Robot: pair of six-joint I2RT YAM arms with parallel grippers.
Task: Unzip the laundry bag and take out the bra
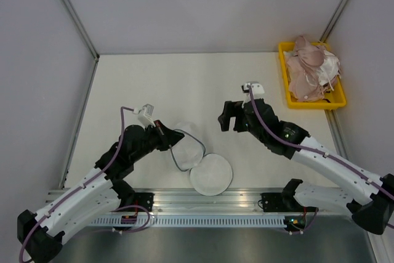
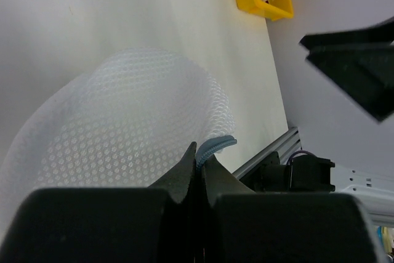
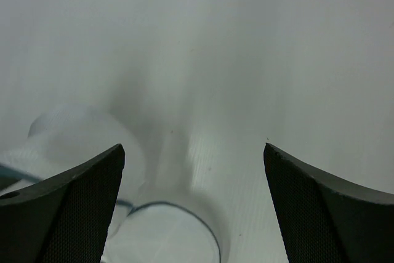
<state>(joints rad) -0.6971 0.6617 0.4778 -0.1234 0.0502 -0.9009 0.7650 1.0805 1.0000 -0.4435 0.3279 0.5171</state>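
The laundry bag lies open near the table's front, as a white mesh dome [image 1: 186, 145] with a dark zipper rim, joined to a flat round half [image 1: 211, 174]. My left gripper [image 1: 166, 132] is shut on the blue-grey zipper rim [image 2: 217, 145] at the dome's [image 2: 123, 121] edge. My right gripper [image 1: 226, 119] is open and empty, hovering right of the bag. Below its fingers, the right wrist view shows the round half [image 3: 166, 232]. No dusty rose-pink bra shows outside the yellow bin in any view.
A yellow bin [image 1: 287, 90] at the back right holds a heap of pale peach-pink and white garments [image 1: 313, 69]. It also shows in the left wrist view [image 2: 261, 1]. White walls enclose the table. A metal rail [image 1: 209, 204] runs along the front edge.
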